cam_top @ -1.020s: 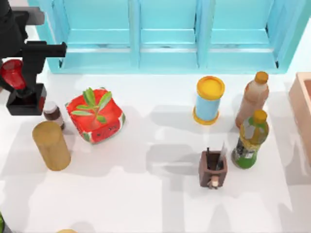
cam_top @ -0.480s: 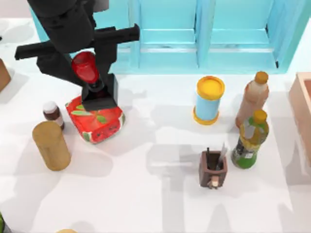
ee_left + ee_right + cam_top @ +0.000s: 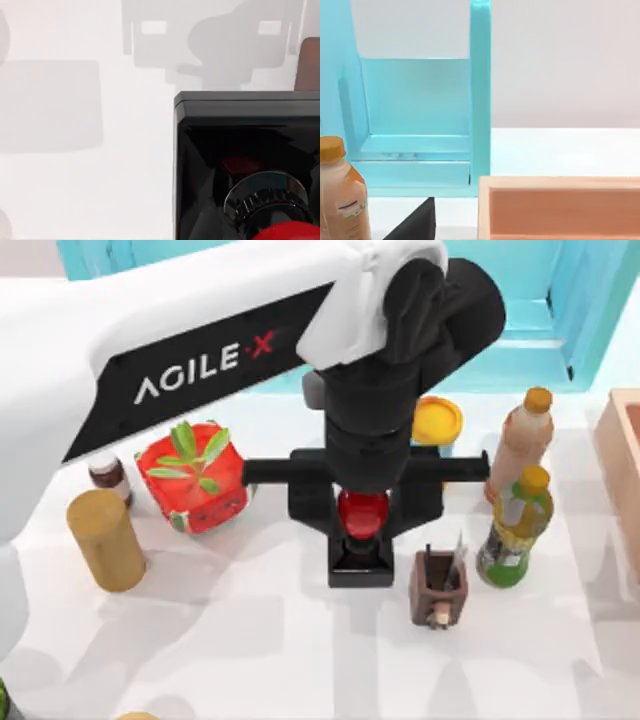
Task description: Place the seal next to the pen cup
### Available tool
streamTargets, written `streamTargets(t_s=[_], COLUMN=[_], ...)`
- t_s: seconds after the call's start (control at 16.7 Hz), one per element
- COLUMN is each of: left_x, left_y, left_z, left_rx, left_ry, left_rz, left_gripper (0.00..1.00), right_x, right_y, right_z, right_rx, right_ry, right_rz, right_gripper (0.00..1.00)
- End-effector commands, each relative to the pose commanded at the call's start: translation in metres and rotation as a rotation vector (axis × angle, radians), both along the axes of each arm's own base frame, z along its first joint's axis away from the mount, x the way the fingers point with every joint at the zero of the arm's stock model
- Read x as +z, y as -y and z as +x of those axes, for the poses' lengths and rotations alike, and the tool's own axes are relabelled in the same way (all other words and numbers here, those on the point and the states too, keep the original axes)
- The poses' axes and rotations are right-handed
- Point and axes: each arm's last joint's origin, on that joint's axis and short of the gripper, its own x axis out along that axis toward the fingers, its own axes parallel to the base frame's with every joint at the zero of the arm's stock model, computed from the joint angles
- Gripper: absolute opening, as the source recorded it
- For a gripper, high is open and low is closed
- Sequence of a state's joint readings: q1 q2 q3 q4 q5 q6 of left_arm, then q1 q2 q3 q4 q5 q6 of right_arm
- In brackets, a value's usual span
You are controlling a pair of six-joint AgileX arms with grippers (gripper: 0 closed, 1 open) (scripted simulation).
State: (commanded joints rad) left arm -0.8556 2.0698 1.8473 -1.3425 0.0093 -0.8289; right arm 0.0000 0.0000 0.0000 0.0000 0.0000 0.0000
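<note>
- The left gripper (image 3: 362, 520) is clamped on the seal's (image 3: 361, 538) red knob, holding it upright over the white table (image 3: 250, 640).
- The pen cup (image 3: 438, 589) stands just right of the claw, near the seal's black base.
- A green bottle (image 3: 514, 527) stands farther right.

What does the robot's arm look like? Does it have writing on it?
The left arm is white with a black panel carrying white "AGILE" letters and a red X. Its wrist is a chunky black cylinder, and the left end effector is black, with a flat crossbar.
</note>
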Motion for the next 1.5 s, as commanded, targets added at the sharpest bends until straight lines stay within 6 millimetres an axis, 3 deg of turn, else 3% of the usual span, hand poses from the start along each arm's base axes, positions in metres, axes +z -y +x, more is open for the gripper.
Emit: streamTargets(t_s=[0.84,1.5], left_x=[-0.017,-0.017], left_y=[0.002,0.002], left_z=[-0.001,-0.001], left_rx=[-0.001,-0.001], left_ry=[0.001,0.001], left_rz=[0.008,0.008], left_gripper=[0.00,0.83], right_x=[0.000,0.000], right_y=[0.000,0.000], right_z=[0.000,0.000], right_rx=[0.000,0.000], right_ry=[0.000,0.000], right_rz=[0.000,0.000], right_gripper=[1.00,1.00])
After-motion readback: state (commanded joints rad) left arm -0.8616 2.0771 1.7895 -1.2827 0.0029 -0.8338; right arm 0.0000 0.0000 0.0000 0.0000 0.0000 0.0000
